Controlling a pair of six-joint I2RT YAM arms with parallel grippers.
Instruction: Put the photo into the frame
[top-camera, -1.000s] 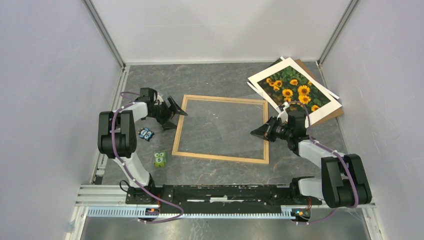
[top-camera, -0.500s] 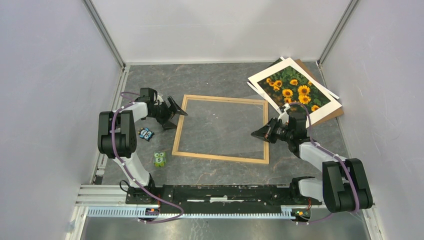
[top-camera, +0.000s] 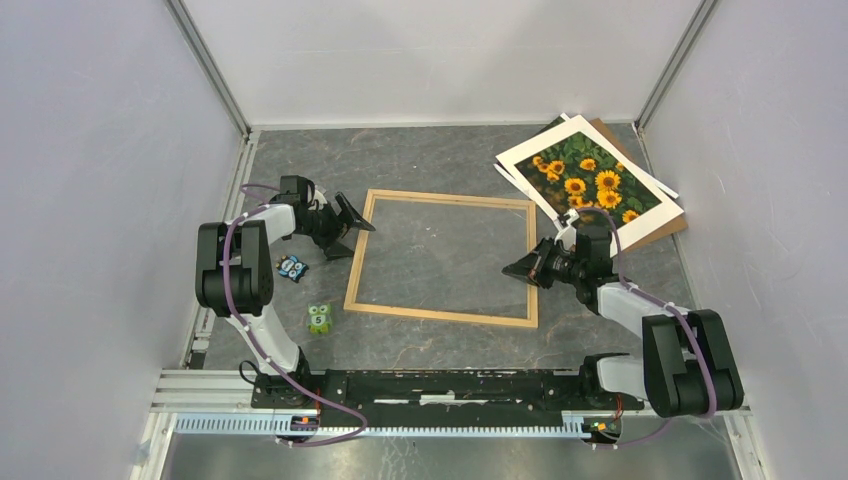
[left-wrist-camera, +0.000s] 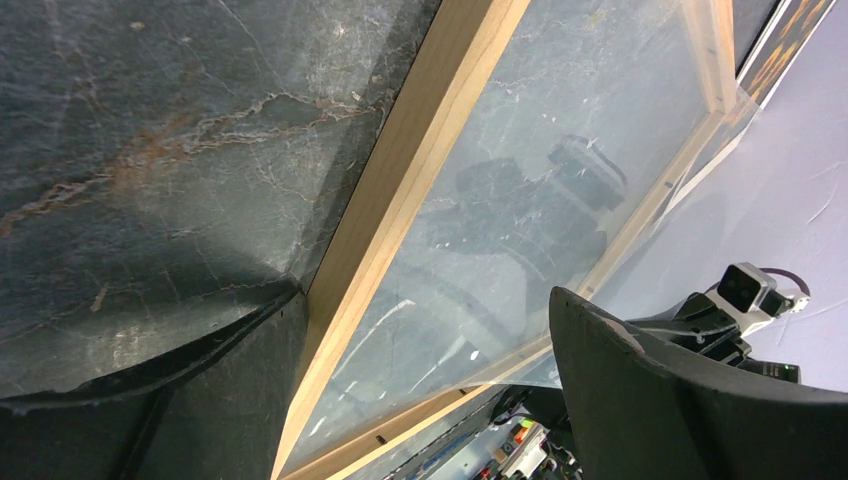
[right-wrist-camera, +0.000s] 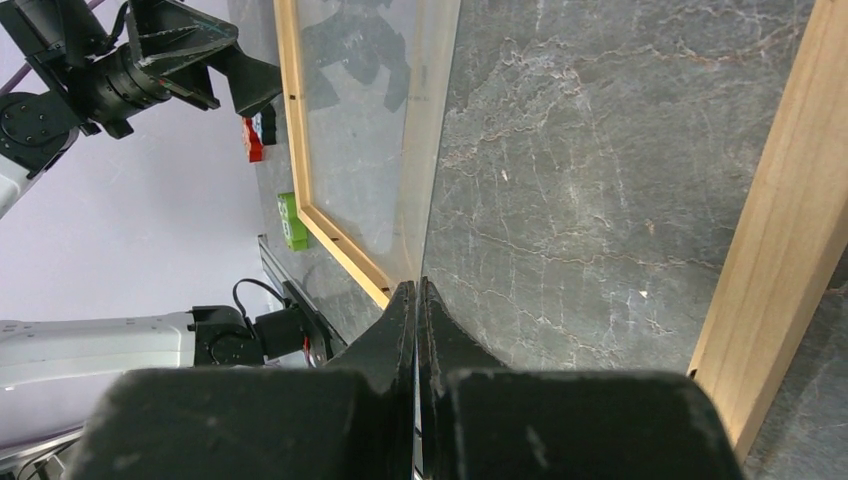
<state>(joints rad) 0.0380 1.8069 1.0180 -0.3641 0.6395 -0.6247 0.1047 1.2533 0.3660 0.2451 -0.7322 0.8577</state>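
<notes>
Top external, left to right: what's the count?
– Two small toys on the table (top-camera: 420, 160), one blue-and-white toy (top-camera: 291, 267) and one green toy (top-camera: 319, 318). Then the left gripper (top-camera: 352, 238), jaws wide apart, holding nothing, at the frame's far-left corner.
– Frames?
– One frame (top-camera: 440, 316), flat, mid-table. One clear pane (left-wrist-camera: 470, 200) over it, right side lifted off the strips.
– And right of that?
– The right gripper (top-camera: 512, 268), fingers pressed together on the pane's edge, just inside the right strip. One photo (top-camera: 585, 180), face up, outside the frame near the far-right corner, lying on one brown board (top-camera: 670, 228). White sheets lie between them; number unclear.
</notes>
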